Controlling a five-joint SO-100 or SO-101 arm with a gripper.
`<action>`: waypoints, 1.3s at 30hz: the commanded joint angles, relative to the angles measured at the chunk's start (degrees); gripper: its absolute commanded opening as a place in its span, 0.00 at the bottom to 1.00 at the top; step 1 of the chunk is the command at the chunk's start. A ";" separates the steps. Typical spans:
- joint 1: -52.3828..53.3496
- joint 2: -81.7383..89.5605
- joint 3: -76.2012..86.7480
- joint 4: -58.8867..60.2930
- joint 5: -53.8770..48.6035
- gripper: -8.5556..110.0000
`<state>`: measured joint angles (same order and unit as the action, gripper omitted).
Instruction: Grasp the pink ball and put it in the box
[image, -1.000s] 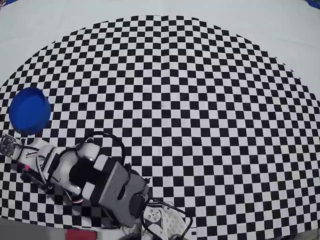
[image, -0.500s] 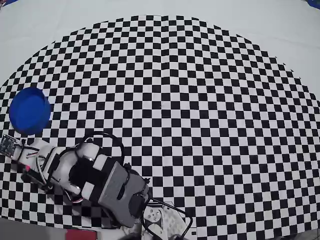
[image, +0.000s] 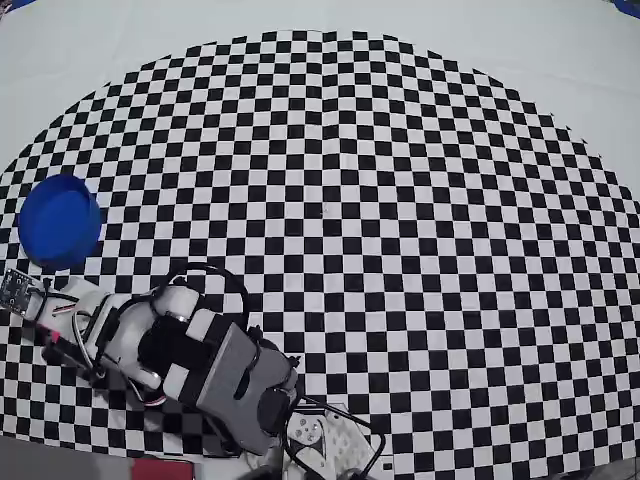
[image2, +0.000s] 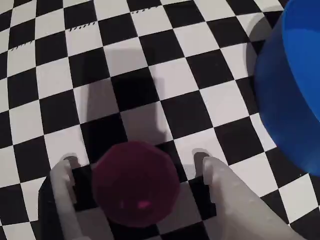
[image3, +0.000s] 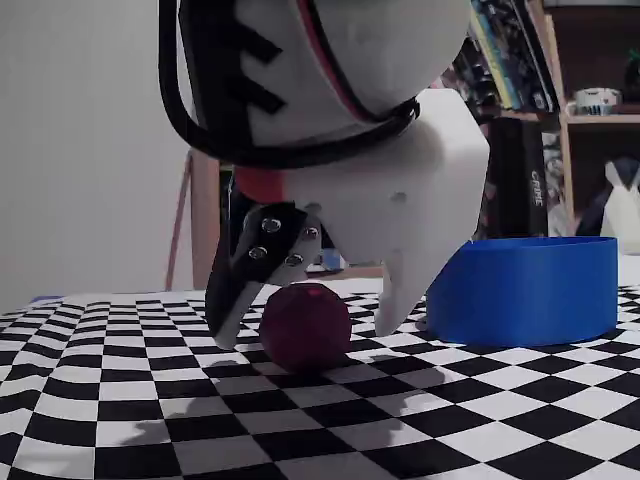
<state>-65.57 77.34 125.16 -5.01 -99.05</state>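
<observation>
The pink ball (image2: 136, 182) rests on the checkered mat between the two white fingers of my gripper (image2: 135, 161). The gripper stands open, with a gap between the ball and each finger. In the fixed view the ball (image3: 305, 325) sits on the mat with the gripper (image3: 305, 335) lowered around it, fingertips near the surface. The blue box (image3: 525, 290) stands just right of the ball there, and at the right edge of the wrist view as the box (image2: 292, 90). In the overhead view the box (image: 60, 222) is at the left, and the arm (image: 200, 360) hides the ball.
The black-and-white checkered mat (image: 400, 200) covers the table, with plain white cloth beyond its curved edge. The arm's base and cables (image: 320, 435) sit at the bottom edge of the overhead view. A shelf with books (image3: 560, 60) is in the background.
In the overhead view the gripper end has stayed still. The box has not moved.
</observation>
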 joint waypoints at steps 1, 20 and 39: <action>-0.09 0.35 -1.32 -0.53 -0.44 0.33; -0.44 0.09 -1.23 -0.70 -0.44 0.07; 0.00 4.75 -0.70 0.09 -0.44 0.07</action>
<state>-65.57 77.52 125.16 -5.01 -99.05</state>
